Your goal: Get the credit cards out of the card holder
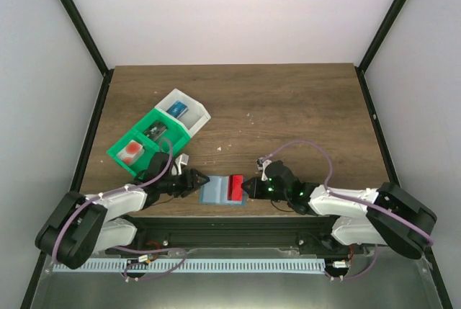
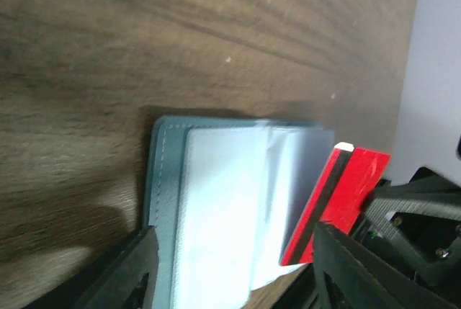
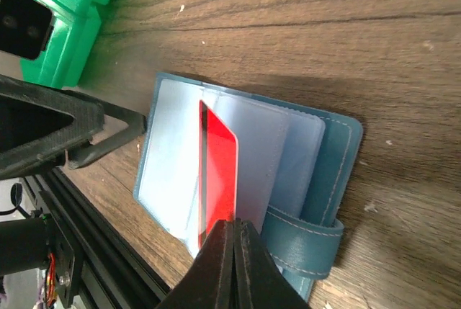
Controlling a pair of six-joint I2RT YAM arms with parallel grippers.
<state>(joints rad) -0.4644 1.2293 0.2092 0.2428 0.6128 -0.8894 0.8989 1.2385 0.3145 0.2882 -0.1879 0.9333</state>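
Observation:
The blue-teal card holder [image 1: 213, 190] lies open near the table's front edge, its pale inner pockets up. It also shows in the left wrist view [image 2: 216, 208] and the right wrist view [image 3: 338, 150]. A red card [image 1: 235, 187] with a black stripe is tilted above the holder, fully out of the pockets [image 3: 218, 172]. My right gripper [image 3: 234, 226] is shut on that card's near end. My left gripper [image 2: 234, 231] is open, its fingers apart over the holder's left side. A white card with a red spot [image 1: 131, 152] lies in the tray's green end.
The green-and-white compartment tray [image 1: 115, 152] stands at the back left, close behind my left arm, with a dark item [image 1: 153, 131] and a blue item [image 1: 176, 109] in it. The table's front edge and metal rail [image 3: 86, 251] run just below the holder.

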